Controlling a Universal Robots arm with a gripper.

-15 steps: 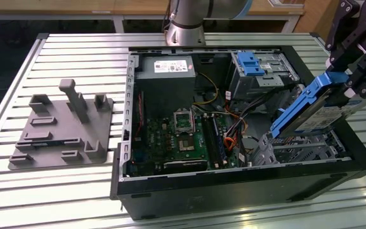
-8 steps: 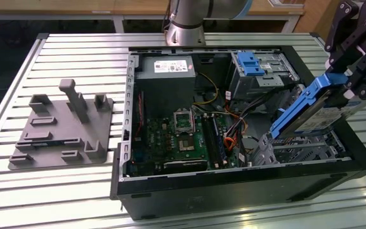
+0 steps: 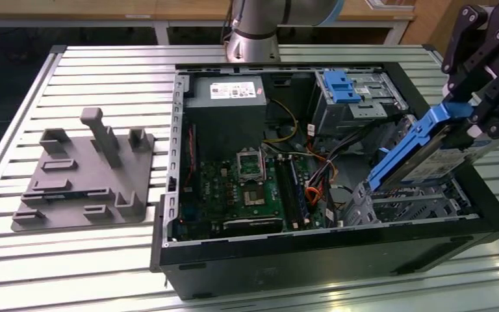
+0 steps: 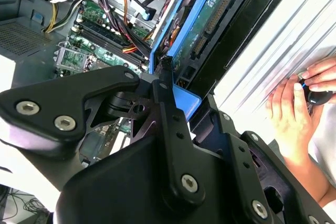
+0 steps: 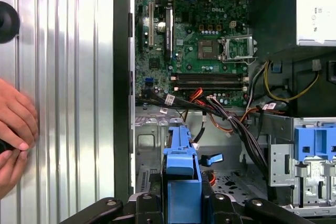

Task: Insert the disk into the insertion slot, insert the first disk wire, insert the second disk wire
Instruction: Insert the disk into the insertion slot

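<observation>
At the exterior view's left lies a grey fixture plate [image 3: 80, 175]; the power supply [image 3: 228, 97] mid-case bears a white label, unreadable. At that view's right the gripper [image 3: 464, 117] clamps the disk [image 3: 423, 153], tilted just above the insertion slot [image 3: 410, 205].

Black bolted gripper [image 4: 172, 94], silver arm [image 3: 254, 31]

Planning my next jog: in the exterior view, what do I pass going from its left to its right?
Grey fixture plate → motherboard → blue latch → the disk, tilted, held by the pincer.
</observation>
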